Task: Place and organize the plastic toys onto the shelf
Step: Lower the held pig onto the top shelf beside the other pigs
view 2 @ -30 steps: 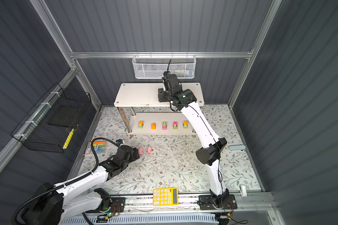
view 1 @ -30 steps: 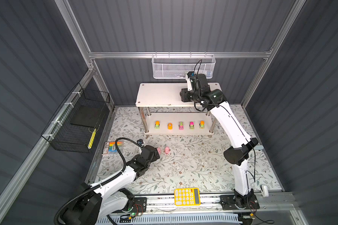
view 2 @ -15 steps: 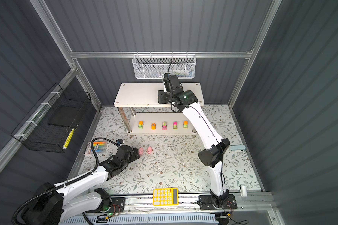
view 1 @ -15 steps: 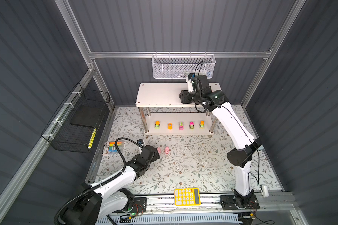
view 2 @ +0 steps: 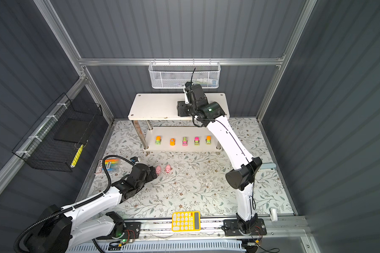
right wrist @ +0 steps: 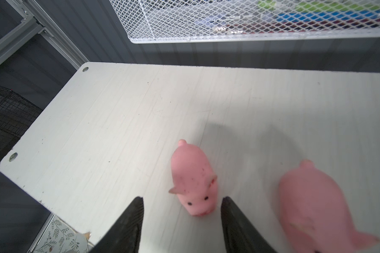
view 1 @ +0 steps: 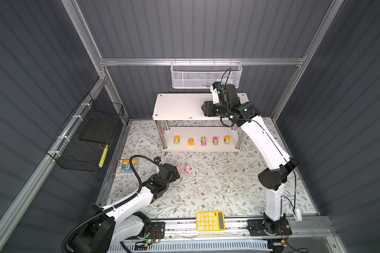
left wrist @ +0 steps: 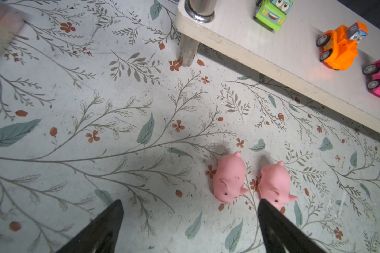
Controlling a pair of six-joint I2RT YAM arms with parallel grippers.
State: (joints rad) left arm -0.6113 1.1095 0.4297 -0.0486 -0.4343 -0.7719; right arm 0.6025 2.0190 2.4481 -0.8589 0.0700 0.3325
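**Right wrist view: pig (right wrist: 193, 177) released on shelf (right wrist: 119, 122)**

**1. Change.** Over the last second the right claw (right wrist: 182, 200) has parted its jaws around the pig. They now stand apart. A clear gap shows on one side of the pig's head. The other finger lies close to the cheek, and contact there cannot be ruled out. The pig stands on its own feet on the top board. In both top views the right elbow has swung slightly toward the near edge while the wrist has stayed over the top board. The arm hides the pigs from those views.

**2. Adjacent item.** A second pig (right wrist: 316, 203), blurred, stands just beside the first on the same board.

**3. Left claw (left wrist: 190, 203).** This claw has not moved. Its jaws are wide apart and empty, low over the tabletop (left wrist: 97, 109). Two more pigs (left wrist: 229, 177) stand side by side just ahead of it, with one fingertip at the snout of one of them.

**4. Lower board.** Five vehicles (view 1: 203, 141) stand in a spaced row.

**5. Meaning for the task.**
- The vehicle tier is judged complete.
- The pig row on the top board is judged in progress: two are placed and two wait on the tabletop. A fifth pig is not visible in any view.
- The right claw should withdraw without brushing either pig, since both are light and stand close together.
- The left claw is well placed to take the next pig.
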